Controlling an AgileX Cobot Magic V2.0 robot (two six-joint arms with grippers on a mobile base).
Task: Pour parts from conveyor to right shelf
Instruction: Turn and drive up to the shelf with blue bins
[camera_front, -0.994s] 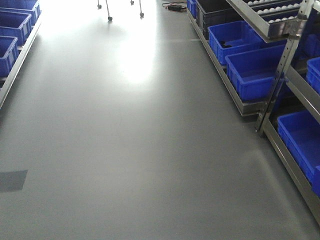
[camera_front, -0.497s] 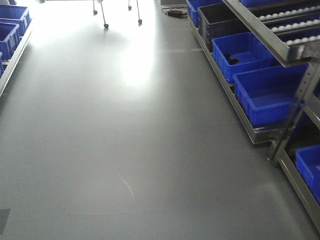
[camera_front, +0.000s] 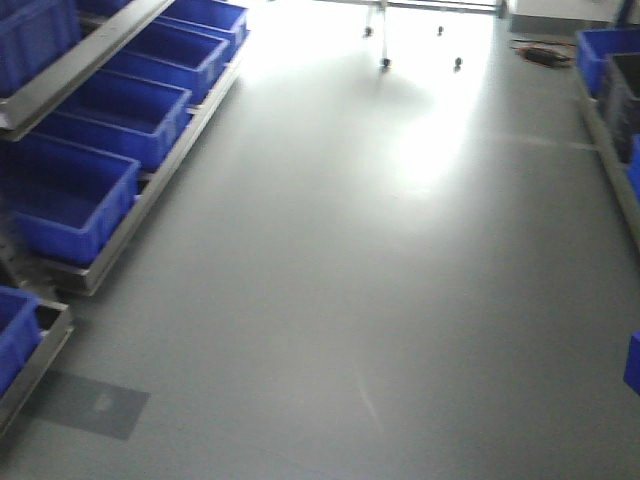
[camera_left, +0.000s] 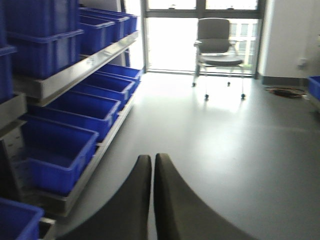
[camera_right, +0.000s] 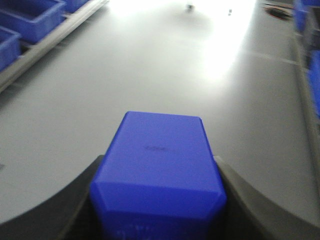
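Observation:
My right gripper (camera_right: 159, 170) is shut on a bright-blue plastic part (camera_right: 160, 150), a blocky piece that fills the gap between the dark fingers (camera_right: 75, 200). My left gripper (camera_left: 152, 159) is shut, its two dark fingertips nearly touching with nothing between them, above bare floor. Only the edge of the right shelf shows: blue tubs (camera_front: 608, 45) and a dark tub (camera_front: 627, 88) at the far right of the front view, blurred in the right wrist view (camera_right: 304, 15). The conveyor is out of view.
A steel rack with large blue tubs (camera_front: 70, 200) runs along the left, also seen in the left wrist view (camera_left: 57, 150). Smooth grey floor (camera_front: 350, 260) lies between the racks. An office chair (camera_left: 217, 47) stands by the bright windows. A cable (camera_front: 540, 52) lies far right.
The front view has swung left: the right shelf slid to the right edge and the left rack with its tubs came into view.

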